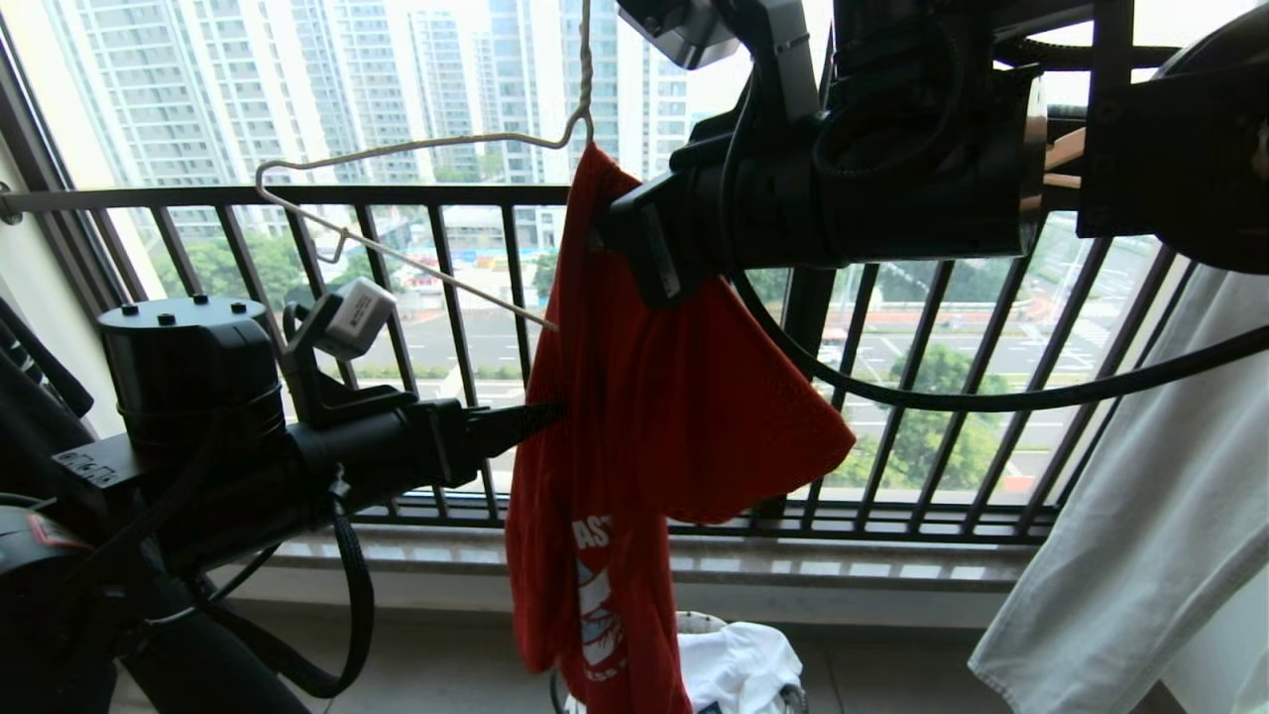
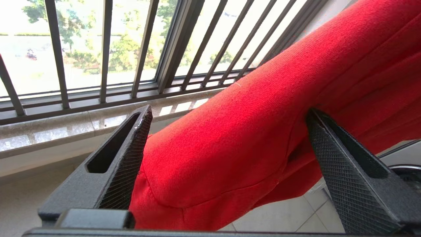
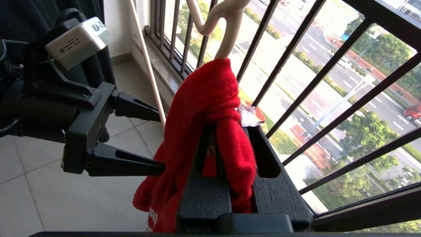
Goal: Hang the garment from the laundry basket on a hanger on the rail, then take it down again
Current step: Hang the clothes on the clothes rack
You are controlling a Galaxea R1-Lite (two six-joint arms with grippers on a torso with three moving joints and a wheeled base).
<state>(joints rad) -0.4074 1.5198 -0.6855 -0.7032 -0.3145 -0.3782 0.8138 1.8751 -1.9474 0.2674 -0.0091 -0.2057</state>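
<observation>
The red garment (image 1: 644,416) hangs bunched from the neck of the cream wire hanger (image 1: 397,159), whose left arm is bare. My right gripper (image 1: 620,233) is shut on the gathered cloth just under the hanger's neck (image 3: 227,33). Red fabric (image 3: 204,98) is squeezed between the right gripper's (image 3: 230,128) fingers. My left gripper (image 1: 543,416) reaches in lower down from the left and is open. Its fingers (image 2: 131,154) straddle a fold of the garment (image 2: 230,141) without clamping it. The laundry basket (image 1: 699,622) stands on the floor below. The rail is out of view.
The black barred window railing (image 1: 446,297) and a stone sill (image 1: 843,565) run right behind the garment. A pale garment (image 1: 1140,496) hangs at the right, a dark one (image 1: 20,397) at the far left. White cloth (image 1: 739,664) lies in the basket.
</observation>
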